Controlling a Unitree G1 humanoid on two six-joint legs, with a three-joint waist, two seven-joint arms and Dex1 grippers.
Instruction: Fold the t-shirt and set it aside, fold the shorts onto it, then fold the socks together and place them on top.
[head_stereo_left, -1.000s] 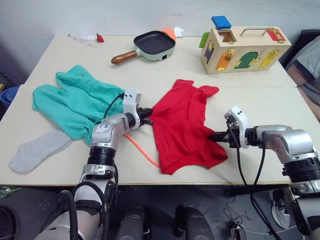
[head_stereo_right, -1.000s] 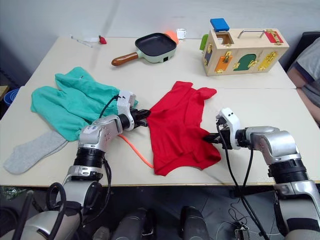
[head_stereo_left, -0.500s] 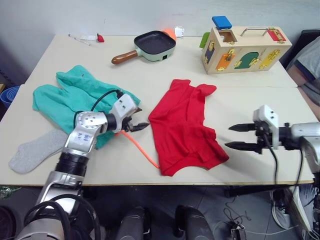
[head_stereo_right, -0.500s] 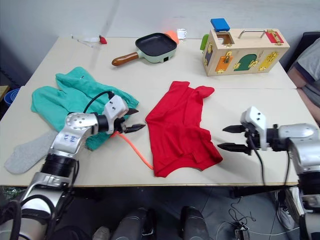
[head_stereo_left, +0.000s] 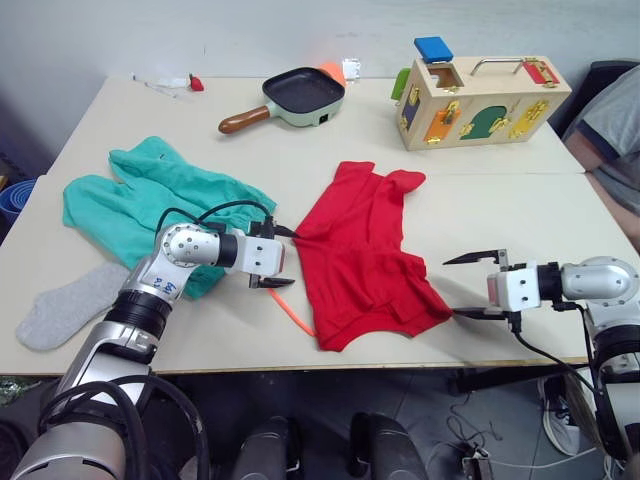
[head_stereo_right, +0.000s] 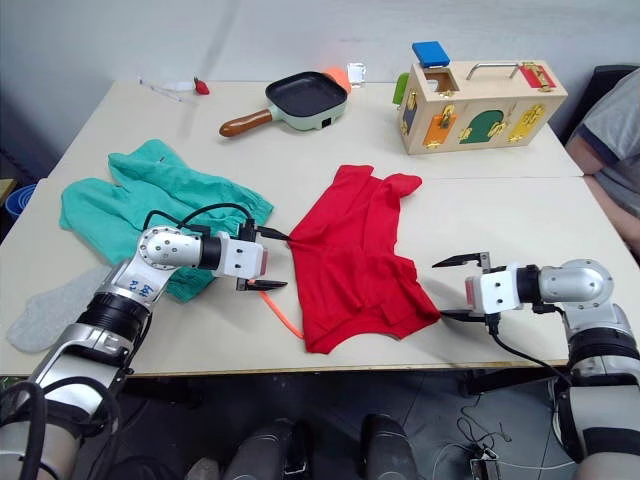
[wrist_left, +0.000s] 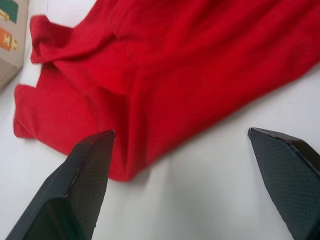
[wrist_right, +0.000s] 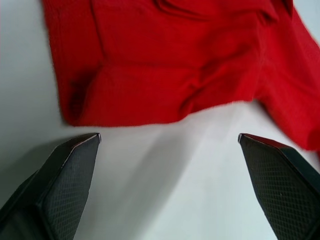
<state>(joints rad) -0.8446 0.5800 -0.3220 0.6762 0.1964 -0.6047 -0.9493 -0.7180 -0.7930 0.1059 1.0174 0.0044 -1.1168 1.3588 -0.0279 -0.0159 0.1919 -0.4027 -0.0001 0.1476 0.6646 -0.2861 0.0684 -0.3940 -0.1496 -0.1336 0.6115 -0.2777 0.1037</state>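
Beige tabletop (head_stereo_left: 500, 215): red t-shirt (head_stereo_left: 360, 255) centre, teal shorts (head_stereo_left: 150, 205) and grey socks (head_stereo_left: 70, 303) left edge, pan (head_stereo_left: 295, 95) and wooden box (head_stereo_left: 480, 90) far edge.

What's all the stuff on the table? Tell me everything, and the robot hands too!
t-shirt: 1, red, crumpled, table middle
shorts: 1, teal, robot's left of the t-shirt
drawstring: 1, orange, beside the t-shirt
socks: 2, grey, near left edge
pan: 1, dark with brown handle, far side
wooden box: 1, coloured latches, far right
person: 1, grey sleeve, right edge
left gripper: open, at the t-shirt's edge
right gripper: open, beside the t-shirt's corner
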